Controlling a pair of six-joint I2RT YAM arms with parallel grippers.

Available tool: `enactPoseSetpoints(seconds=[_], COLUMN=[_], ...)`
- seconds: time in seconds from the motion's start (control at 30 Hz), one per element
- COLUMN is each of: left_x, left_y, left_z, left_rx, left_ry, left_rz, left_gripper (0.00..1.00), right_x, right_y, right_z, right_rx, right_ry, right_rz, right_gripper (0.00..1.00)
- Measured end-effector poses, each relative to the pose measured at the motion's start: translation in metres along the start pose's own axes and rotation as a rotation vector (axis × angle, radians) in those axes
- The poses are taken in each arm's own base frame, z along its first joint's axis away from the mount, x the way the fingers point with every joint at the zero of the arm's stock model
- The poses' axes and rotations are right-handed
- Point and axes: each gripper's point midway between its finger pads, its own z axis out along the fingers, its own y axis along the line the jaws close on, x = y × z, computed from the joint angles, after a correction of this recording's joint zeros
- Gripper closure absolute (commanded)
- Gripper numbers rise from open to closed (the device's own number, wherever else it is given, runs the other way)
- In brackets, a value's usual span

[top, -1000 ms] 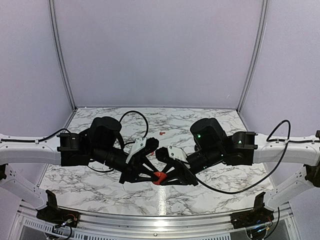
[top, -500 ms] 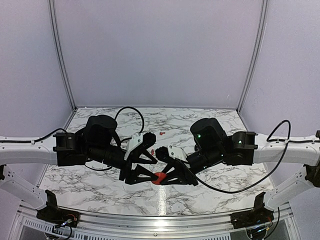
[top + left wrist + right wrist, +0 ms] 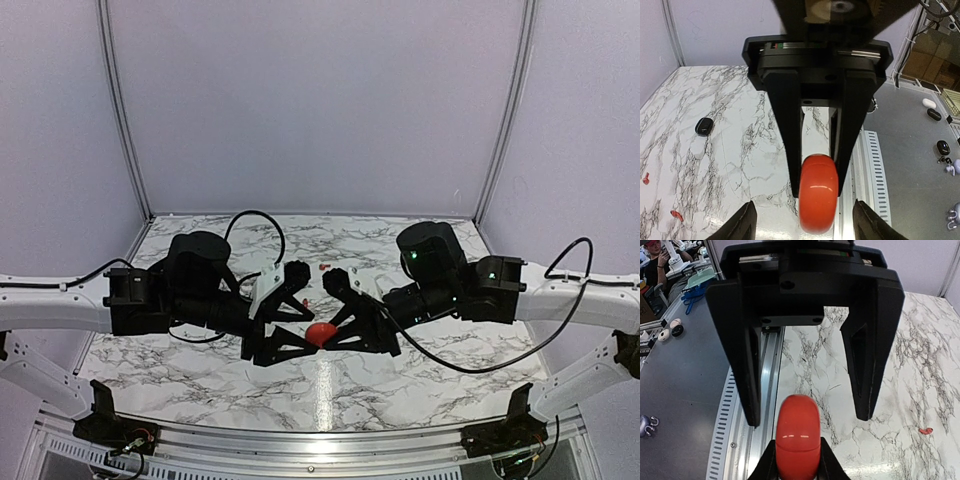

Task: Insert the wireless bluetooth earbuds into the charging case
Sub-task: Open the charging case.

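My right hand (image 3: 797,462) clamps the round red case (image 3: 320,334). My left hand (image 3: 805,222), at its nine o'clock, is spread wide apart.

My left gripper (image 3: 303,318) gapes wide, facing my right gripper (image 3: 797,465), which is clamped tight; both arms angle inward.

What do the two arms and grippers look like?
The left arm and right arm have white links, black joint housings and looping black cables; green lights glow on the right. The left gripper and right gripper are black with long tapered fingers.
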Motion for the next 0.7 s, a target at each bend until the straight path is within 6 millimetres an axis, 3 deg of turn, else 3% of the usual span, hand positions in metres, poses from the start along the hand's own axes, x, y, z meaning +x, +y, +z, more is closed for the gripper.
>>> enactPoseSetpoints(seconds=[0.7], left_x=[-0.009], left_y=[0.025], left_z=[-0.012], left_rx=[-0.076], left_ry=[-0.092], left_rz=[-0.116], left_gripper=[0.43], right_x=[-0.005], right_y=[0.003], right_z=[-0.007], right_rx=[0.003], right_ry=[-0.022], right_rz=[-0.027], right_gripper=[1.00])
